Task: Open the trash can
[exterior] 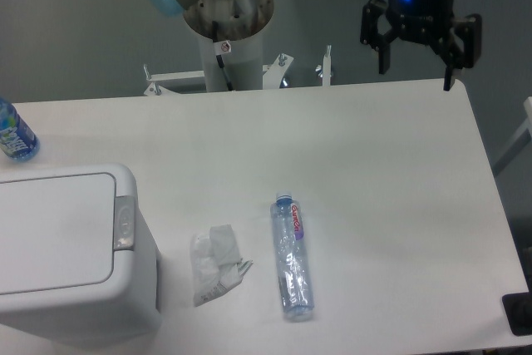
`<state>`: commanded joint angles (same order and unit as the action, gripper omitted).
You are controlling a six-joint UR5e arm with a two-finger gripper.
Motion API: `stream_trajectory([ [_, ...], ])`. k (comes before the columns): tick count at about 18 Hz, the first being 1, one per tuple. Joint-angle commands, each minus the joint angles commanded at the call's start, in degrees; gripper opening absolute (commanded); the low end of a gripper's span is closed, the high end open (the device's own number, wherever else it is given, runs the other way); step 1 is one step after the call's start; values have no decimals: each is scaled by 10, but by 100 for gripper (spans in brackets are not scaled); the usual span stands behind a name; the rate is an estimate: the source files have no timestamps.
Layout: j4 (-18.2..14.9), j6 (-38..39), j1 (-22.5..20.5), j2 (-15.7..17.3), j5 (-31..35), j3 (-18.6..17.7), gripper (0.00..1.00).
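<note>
While it hangs above the far right corner of the surface [374, 172], the pincer [420, 60] is the thing to watch.
Pincer: black fingers spread wide apart, nothing between them, touching nothing; a blue light glows on the body above.
Trash can [66, 255]: white, boxy, lid panel down flat, at the near left corner of the surface, grey latch [124, 224] on the side facing the middle.
Trash can to pincer: well apart, at diagonally opposite corners.
Clear bottle [293, 257]: lying flat near the near edge, right of the can.
Crumpled plastic [214, 265]: between can and bottle.
Blue-labelled bottle [14, 132]: at the left edge, behind the can.
</note>
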<state>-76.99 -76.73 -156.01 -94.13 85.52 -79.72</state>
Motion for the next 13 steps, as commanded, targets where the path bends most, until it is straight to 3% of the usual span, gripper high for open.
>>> stream_trajectory([
  [10, 2, 19, 14, 1, -2, 1, 100],
  [13, 46, 91, 44, -6, -2, 0, 100],
])
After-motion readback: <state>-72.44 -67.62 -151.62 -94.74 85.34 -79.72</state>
